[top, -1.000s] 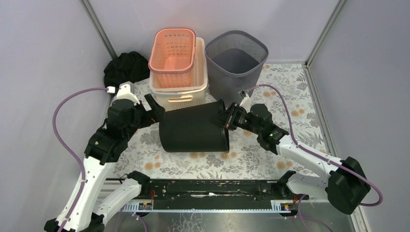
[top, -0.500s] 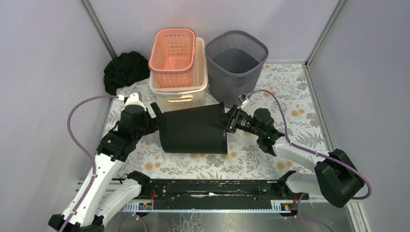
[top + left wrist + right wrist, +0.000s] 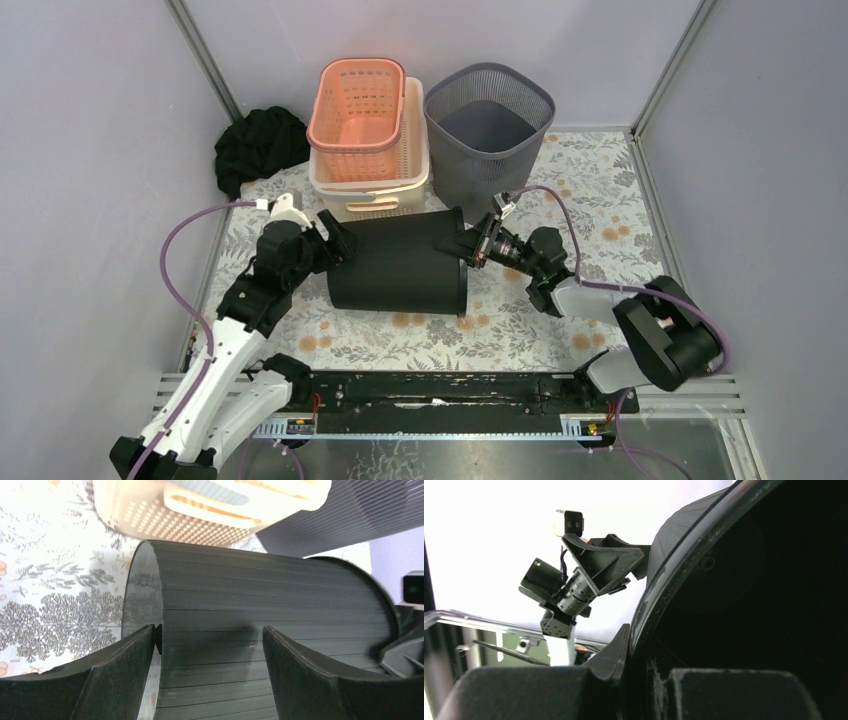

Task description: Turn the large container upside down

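Change is mostly on the left. From above, the large container (image 3: pixel 400 268) lies on its side on the counter (image 3: pixel 600 180), closed base to the left and open mouth to the right, just in front of the cream basket (image 3: pixel 380 195) and the grey bin (image 3: pixel 487 125); it has hardly shifted. The left gripper (image 3: pixel 335 245), which stood off the base a second ago, has come in against it. The right gripper (image 3: pixel 470 248) sits at the mouth as before, its arm now folded closer in.

The left wrist view shows the left gripper (image 3: pixel 209 628) spread wide across the container's base edge: one of its fingers (image 3: pixel 120 675) lies on the base side, the other over the ribbed wall. Nothing is pinched yet, though the jaws look to have begun narrowing from their widest.

In the right wrist view the rim (image 3: pixel 659 595) runs between the fingers of the right gripper (image 3: pixel 649 660), one outside the wall and one inside the dark mouth, closed down on it. It seems to have loosened and bitten again within the last second, a fresh hold at much the same place.

My reading is that both ends are now attended, so the container, already halfway over, is set up for tipping onto its mouth. The left side has no real purchase yet, so slipping there is the risk.
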`<state>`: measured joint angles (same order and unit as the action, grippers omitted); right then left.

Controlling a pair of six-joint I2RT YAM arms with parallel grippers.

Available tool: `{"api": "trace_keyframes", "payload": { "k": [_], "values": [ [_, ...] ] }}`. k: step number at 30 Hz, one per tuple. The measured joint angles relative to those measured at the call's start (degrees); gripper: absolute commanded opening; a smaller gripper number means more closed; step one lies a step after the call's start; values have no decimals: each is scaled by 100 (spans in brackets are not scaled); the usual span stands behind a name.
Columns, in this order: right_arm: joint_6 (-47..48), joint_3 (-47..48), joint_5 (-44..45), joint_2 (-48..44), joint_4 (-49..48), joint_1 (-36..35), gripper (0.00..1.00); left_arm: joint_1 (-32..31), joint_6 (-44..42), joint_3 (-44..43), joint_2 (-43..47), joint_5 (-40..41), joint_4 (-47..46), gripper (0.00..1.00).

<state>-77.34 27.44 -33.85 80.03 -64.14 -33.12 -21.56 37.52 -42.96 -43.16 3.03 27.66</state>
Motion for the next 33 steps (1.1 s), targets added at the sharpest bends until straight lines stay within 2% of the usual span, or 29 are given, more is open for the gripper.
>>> {"api": "trace_keyframes", "payload": {
  "k": [3,4,5,7,10,15,16,17,20,21,26,30,33],
  "values": [
    [-479,-33,-72,522,-1032,57,28,44,26,-138,120,61,-52,84],
    [-627,-33,-72,664,-1283,66,40,57,26,-271,131,92,-24,84],
    [-839,-33,-74,822,-1596,72,47,72,28,-448,125,105,26,84],
    [-1099,-26,-203,1047,-1921,31,52,39,83,-890,55,-28,85,84],
    [-1113,-17,-319,1110,-1768,-52,58,24,125,-1652,-101,-227,190,84],
    [-278,319,-310,743,-181,-216,66,-20,138,-2284,-205,-533,181,84],
    [-59,387,-299,621,160,-229,63,-20,144,-2295,-205,-586,153,84],
    [120,411,-280,529,422,-236,56,-20,160,-2293,-221,-656,153,84],
    [420,409,-247,448,752,-236,27,-20,188,-2284,-363,-798,151,85],
    [431,393,-245,444,632,-240,20,-20,188,-2277,-407,-817,151,87],
    [192,216,-319,802,-597,-223,17,-20,68,-2194,-555,-608,402,99],
    [-118,192,-417,1174,-1491,-219,18,33,-107,-1912,-358,-264,643,100],
    [-227,177,-511,1250,-1727,-219,18,264,-221,-1423,-116,-149,721,100]
  ]
}}
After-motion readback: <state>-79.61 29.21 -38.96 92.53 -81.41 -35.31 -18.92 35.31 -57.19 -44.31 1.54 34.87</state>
